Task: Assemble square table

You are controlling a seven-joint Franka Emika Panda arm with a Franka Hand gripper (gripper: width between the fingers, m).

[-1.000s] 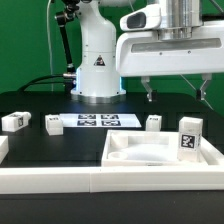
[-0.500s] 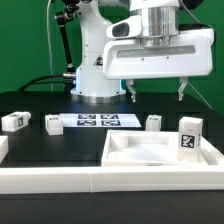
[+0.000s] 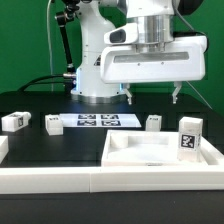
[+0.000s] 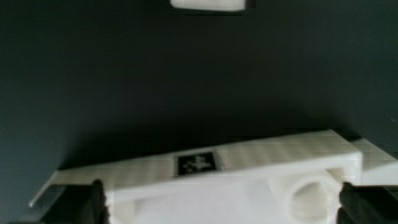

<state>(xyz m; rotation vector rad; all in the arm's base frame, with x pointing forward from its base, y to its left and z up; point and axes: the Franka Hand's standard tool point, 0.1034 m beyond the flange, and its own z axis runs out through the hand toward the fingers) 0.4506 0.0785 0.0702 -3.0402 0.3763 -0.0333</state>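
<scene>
The square table top (image 3: 116, 150), a white tray with a raised rim, lies at the front on the exterior view's right. One tagged leg (image 3: 191, 135) stands at its right rim. Other legs (image 3: 14, 121) (image 3: 52, 124) (image 3: 154, 122) lie on the black table behind it. My gripper (image 3: 155, 95) hangs open well above the top's far edge, holding nothing. In the wrist view the top's tagged white surface (image 4: 196, 162) shows, with dark fingers (image 4: 71, 205) at either side of it. A leg (image 4: 210, 5) shows at the picture's edge.
The marker board (image 3: 98, 120) lies flat between the legs, in front of the robot's white base (image 3: 97, 75). A long white border wall (image 3: 80, 183) runs along the front. A green backdrop stands behind.
The gripper has moved toward the exterior view's left, from above the top's right side to above its middle. It stayed open. No parts moved.
</scene>
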